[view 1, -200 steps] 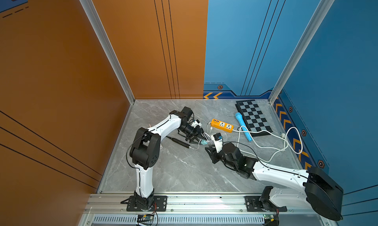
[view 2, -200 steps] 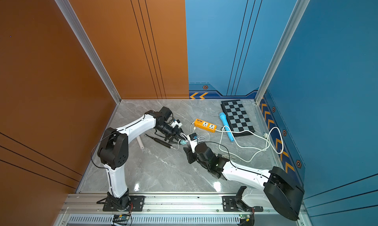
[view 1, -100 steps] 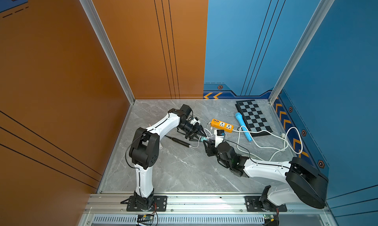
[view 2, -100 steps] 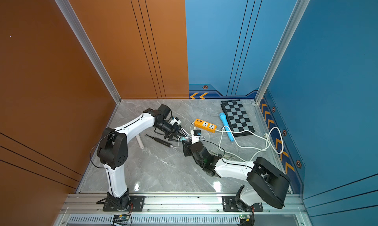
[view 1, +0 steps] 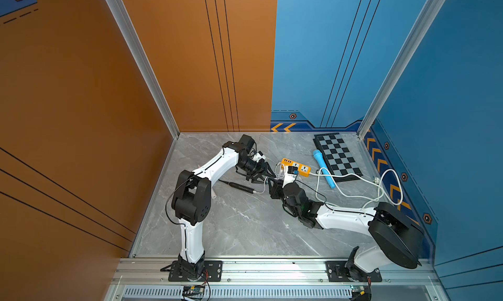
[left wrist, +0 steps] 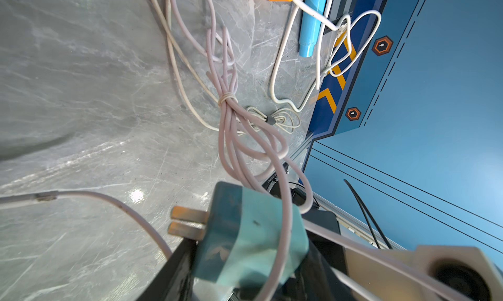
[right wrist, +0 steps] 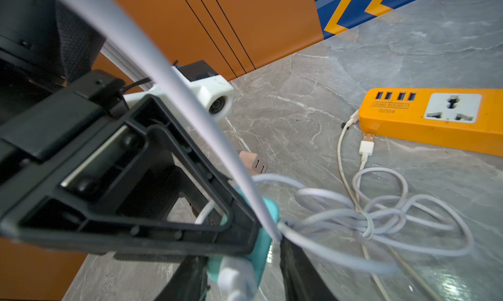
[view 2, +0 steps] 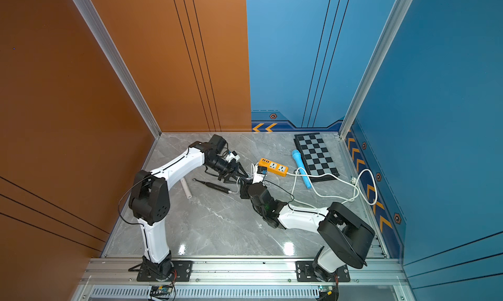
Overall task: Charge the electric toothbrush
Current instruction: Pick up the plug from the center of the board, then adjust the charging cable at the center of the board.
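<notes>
The left arm's fingers (left wrist: 174, 269) are closed on a teal plug (left wrist: 245, 239) with its prongs bare, and a bundled white cable (right wrist: 367, 218) trails from it over the worktop (view 1: 231, 226). The right arm's fingers (right wrist: 299, 275) stand on either side of the same plug; whether they press it cannot be told. The black toothbrush (view 1: 239, 187) lies flat on the worktop beside the left arm, and the orange power strip (view 1: 295, 167) lies just beyond the plug.
</notes>
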